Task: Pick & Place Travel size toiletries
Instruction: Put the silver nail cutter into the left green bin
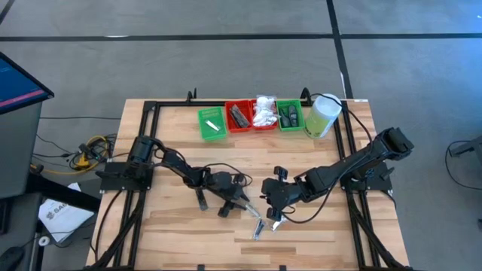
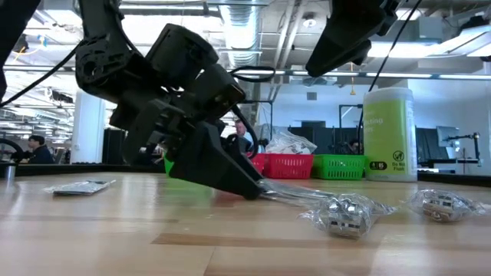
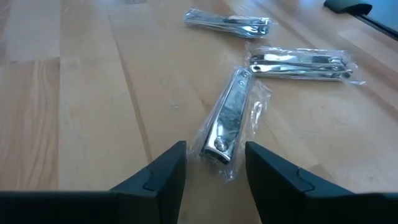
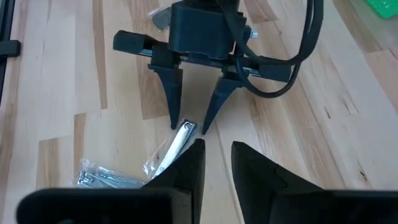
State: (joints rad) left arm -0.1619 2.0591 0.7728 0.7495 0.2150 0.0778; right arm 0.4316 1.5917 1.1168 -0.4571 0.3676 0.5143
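A robotics lab — exposed ceiling ducts (image 2: 253, 31), workstations — open-plan.

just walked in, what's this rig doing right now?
Both arms are low over the front of the table, sorting wrapped nail clippers toward the trays at the back. The left gripper is open, its fingers on either side of one wrapped clipper, not yet closed on it. The right gripper hovers nearly closed just across from it. Two more clippers lie nearby.

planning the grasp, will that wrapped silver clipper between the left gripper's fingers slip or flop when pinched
The wrapped clipper looks rigid metal, so probably no flop. Its loose clear wrapper may slide under the left gripper. Lying flat, it seems unlikely to roll.
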